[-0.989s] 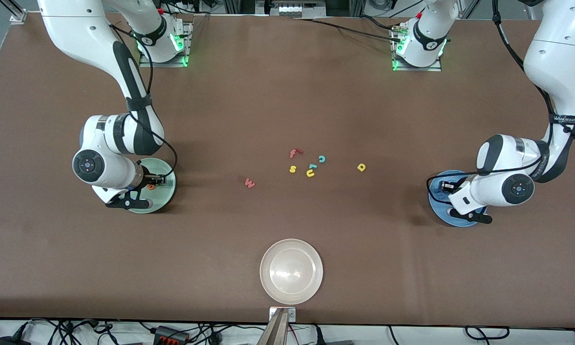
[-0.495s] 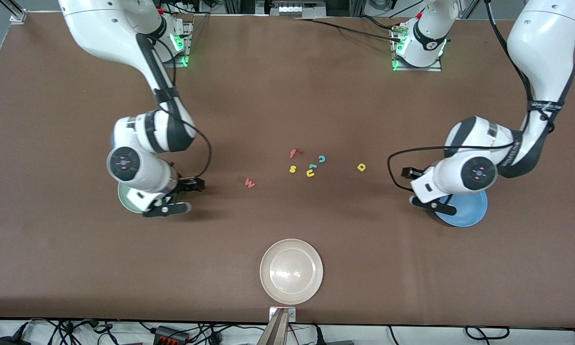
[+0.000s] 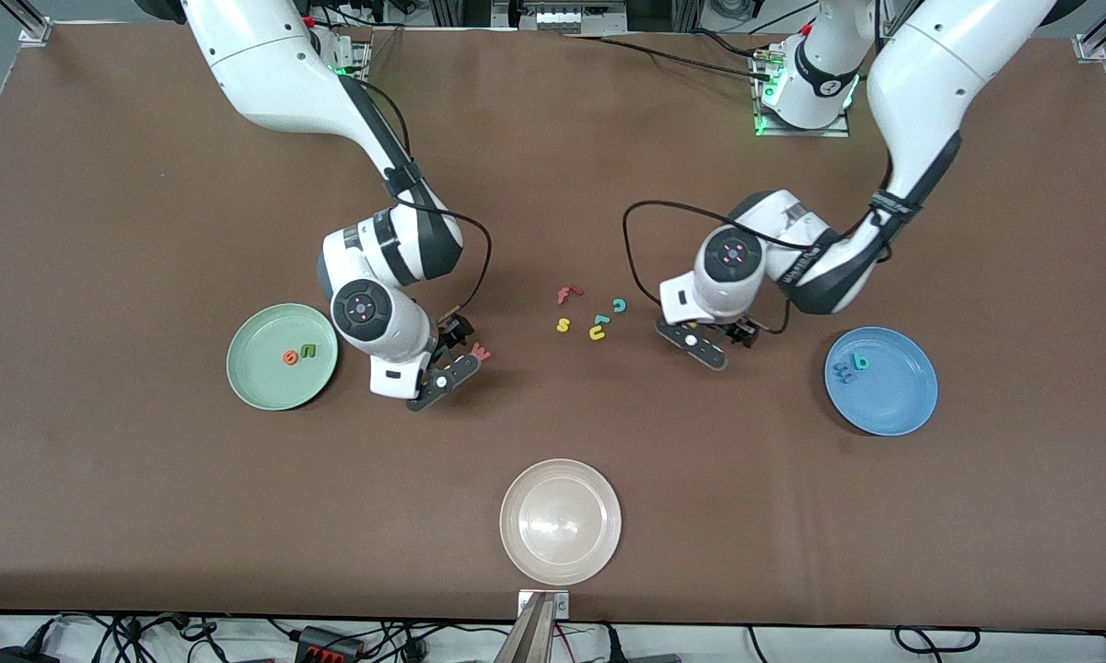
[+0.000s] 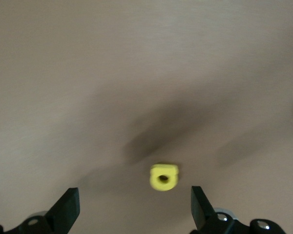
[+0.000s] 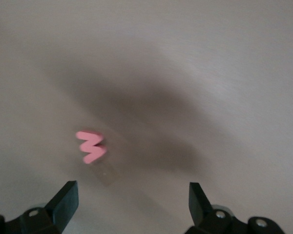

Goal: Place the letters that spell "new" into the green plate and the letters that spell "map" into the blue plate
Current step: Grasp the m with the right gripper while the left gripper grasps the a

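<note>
Red-pink "w" point(image 3: 482, 352): flat on the bench point(image 3: 147, 230), just beside the right gripper, nearer the bench middle than the green plate; the right wrist view shows it point(image 5: 90, 146) lying ahead of the open jaws, untouched.
Yellow "p" point(image 4: 163, 176): on the bench under the left gripper, mostly hidden by the arm in the front view; the left wrist view shows it between the spread jaws, touching neither.
Green plate point(image 3: 253, 368): toward the right arm's end of the bench; holds the orange "e" point(image 3: 289, 357) and the dark green "n" point(image 3: 308, 351) side by side.
Blue plate point(image 3: 893, 401): toward the left arm's end; holds the teal "a" point(image 3: 859, 362) and the blue "m" point(image 3: 843, 371), close together.
Right gripper point(image 3: 456, 339): low over the bench just beside the "w", jaws wide, holding nothing.
Left gripper point(image 3: 718, 333): low over the "p", jaws wide, holding nothing.
Spare letters: red "f" point(image 3: 566, 294), yellow "s" point(image 3: 563, 324), teal "c" point(image 3: 619, 305) and yellow "u" point(image 3: 597, 332) clustered mid-bench between the two grippers.
Cream-white plate point(image 3: 561, 521): near the bench edge closest to the front camera, midway along it.
</note>
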Tool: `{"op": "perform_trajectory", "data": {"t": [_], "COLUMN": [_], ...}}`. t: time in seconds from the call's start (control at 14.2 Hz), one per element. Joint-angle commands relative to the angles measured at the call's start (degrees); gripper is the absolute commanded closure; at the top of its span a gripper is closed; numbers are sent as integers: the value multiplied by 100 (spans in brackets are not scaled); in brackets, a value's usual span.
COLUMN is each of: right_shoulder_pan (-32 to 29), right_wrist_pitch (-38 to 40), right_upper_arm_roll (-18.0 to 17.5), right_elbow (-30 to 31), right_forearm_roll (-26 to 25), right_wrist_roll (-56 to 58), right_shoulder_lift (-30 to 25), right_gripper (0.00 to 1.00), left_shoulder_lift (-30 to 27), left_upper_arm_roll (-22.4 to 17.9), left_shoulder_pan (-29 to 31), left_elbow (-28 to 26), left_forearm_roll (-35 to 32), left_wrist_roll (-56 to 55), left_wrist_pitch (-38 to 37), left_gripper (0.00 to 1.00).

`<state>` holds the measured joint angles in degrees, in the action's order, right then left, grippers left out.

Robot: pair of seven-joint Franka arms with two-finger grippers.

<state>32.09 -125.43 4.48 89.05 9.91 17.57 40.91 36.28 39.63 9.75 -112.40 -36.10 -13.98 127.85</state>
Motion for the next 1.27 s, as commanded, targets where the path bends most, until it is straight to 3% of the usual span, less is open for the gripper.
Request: {"op": "perform_trajectory", "data": {"t": [0.0,0.28,0.35,0.49,0.64,0.71,0.92,1.06,1.2], "right_shoulder_pan": [183,314,385,429,429,447,491,517,526], "right_wrist_pitch": [-51,-508,-535,-544,-623,-632,-772,-781,-781], "right_upper_arm_roll": [0,-9,0,-9,-9,-9,0,-9,-9], "right_elbow": [-107,-107,-107,-116,-125,-116,-116,-125,-116], "right_forearm_roll": [-103,-525,-533,-525,-516,-525,-525,-525,-525], "right_wrist_roll": [255,378,378,352,326,326,334,334,361], "right_shoulder_lift": [92,365,409,479,488,488,550,576,576], "right_gripper": [19,22,22,22,22,22,29,43,43], "left_shoulder_lift": [-16,274,274,265,274,265,274,170,-242], "left_upper_arm_roll": [1,-17,-17,-17,-17,-17,-34,-17,9], "left_shoulder_pan": [97,97,88,88,141,115,150,220,404], "left_elbow": [-116,-116,-116,-116,-124,-124,-124,-98,103], "left_forearm_roll": [-178,-187,-187,-178,-187,-187,-178,-178,-178], "left_wrist_roll": [98,80,63,27,54,45,45,36,106], "left_wrist_pitch": [214,530,531,487,460,460,460,286,-327], "left_gripper": [0,0,8,48,74,81,95,97,97]}}
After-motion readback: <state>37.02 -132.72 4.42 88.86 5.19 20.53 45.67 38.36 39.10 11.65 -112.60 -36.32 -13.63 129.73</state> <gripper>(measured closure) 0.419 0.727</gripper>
